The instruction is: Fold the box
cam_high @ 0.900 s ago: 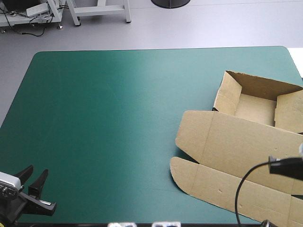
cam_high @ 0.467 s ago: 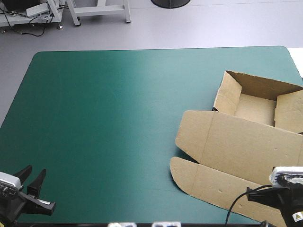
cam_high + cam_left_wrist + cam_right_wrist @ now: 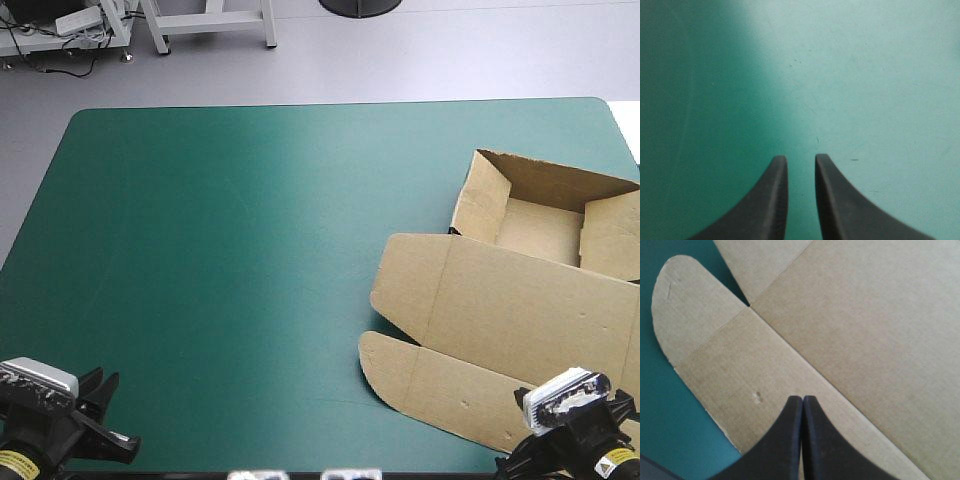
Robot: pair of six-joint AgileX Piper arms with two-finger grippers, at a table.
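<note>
A: Left arm first, quick.
B: Left gripper [image 3: 800, 159] sits at the near left corner of the teal-green cover [image 3: 220, 250]. Black fingers are a narrow gap apart with nothing between them. Only bare cover ahead.

A: Right arm?
B: Right gripper [image 3: 802, 399] is at the near right corner, over the box [image 3: 500, 300]. Fingers are pressed together into one point, gripping nothing. Can't tell whether the tips touch the board.

A: What's under it?
B: The nearest strip of the brown board, lying flat. Its rounded flap [image 3: 690, 305] is beside the gripper, toward the left, also flat on the cover.

A: And farther out?
B: A crease, then the lid [image 3: 520, 305], a wide panel lying flat ahead of the gripper. Past that is the tray [image 3: 540, 225] at the far right, walls raised, open on top. Its right side runs out of the high view.

A: Box placement overall?
B: Right half of the cover, well apart from the left gripper.
</note>
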